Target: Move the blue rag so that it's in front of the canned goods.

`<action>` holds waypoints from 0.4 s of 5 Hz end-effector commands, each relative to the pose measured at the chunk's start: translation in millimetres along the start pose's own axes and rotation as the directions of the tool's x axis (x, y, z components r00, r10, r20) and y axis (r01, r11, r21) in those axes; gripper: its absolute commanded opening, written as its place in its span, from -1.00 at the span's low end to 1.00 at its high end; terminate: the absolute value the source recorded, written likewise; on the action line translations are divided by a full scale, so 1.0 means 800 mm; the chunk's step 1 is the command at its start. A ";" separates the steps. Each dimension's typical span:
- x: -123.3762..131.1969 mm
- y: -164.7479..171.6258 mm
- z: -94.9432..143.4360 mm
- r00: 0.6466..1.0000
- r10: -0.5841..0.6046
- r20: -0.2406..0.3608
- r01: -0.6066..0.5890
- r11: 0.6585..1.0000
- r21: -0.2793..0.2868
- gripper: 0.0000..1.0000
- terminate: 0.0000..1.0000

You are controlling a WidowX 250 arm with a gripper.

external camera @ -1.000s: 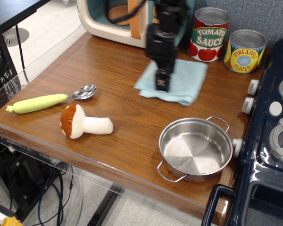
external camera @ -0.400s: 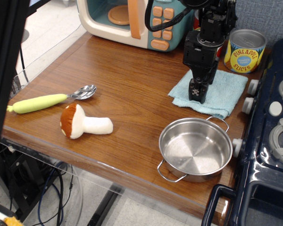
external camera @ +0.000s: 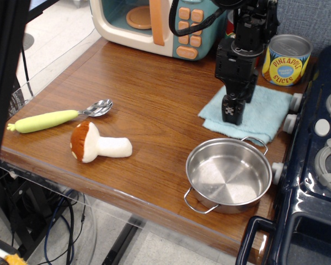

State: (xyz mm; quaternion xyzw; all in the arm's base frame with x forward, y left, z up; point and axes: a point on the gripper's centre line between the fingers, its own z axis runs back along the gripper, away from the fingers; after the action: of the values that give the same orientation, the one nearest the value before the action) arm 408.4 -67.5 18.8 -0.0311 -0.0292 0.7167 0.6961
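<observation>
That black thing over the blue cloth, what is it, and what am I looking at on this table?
It is a robot arm, and its tip is a gripper, a small two-finger claw. It points down onto the blue rag, seemingly pressing or pinching it; the pictures cannot settle which. The pictures are taken from in front of and above a wooden table. Behind the rag stands a pineapple tin; the arm hides most of a second tin. Nearer the camera sits an empty steel pot. To the left lie a toy mushroom and a spoon with a green handle. At the back is a toy microwave.
</observation>
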 end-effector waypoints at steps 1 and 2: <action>0.016 0.009 0.099 0.999 -0.018 -0.031 0.014 0.988 -0.151 1.00 -1.00; 0.029 0.022 0.117 0.998 -0.054 -0.034 0.047 0.983 -0.180 1.00 -1.00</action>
State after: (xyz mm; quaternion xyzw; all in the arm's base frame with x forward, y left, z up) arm 388.4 -46.9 84.0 -0.0791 -0.0581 0.6957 0.7116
